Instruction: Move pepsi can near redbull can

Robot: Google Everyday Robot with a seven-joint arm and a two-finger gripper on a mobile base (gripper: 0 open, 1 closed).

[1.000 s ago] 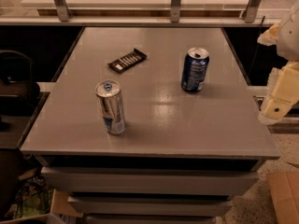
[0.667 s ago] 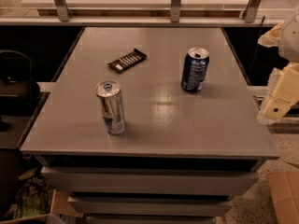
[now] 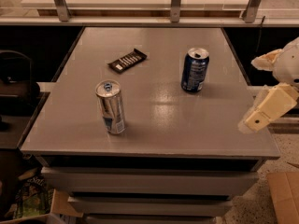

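The pepsi can (image 3: 195, 70) is dark blue with a silver top and stands upright on the right half of the grey table (image 3: 154, 125). The redbull can (image 3: 111, 107) is slim and silver with a blue patch low on its side. It stands upright at the front left, well apart from the pepsi can. My gripper (image 3: 261, 87) hangs at the table's right edge, to the right of and nearer than the pepsi can. Its cream fingers (image 3: 265, 111) are spread and hold nothing.
A dark wrapped snack bar (image 3: 127, 60) lies on the table behind the redbull can. A rail with metal posts (image 3: 175, 3) runs along the back. A black chair (image 3: 16, 85) stands at the left, and cardboard boxes (image 3: 284, 194) lie on the floor.
My gripper has dropped a little lower and slightly left at the table's right edge. The cans and the snack bar have not moved.
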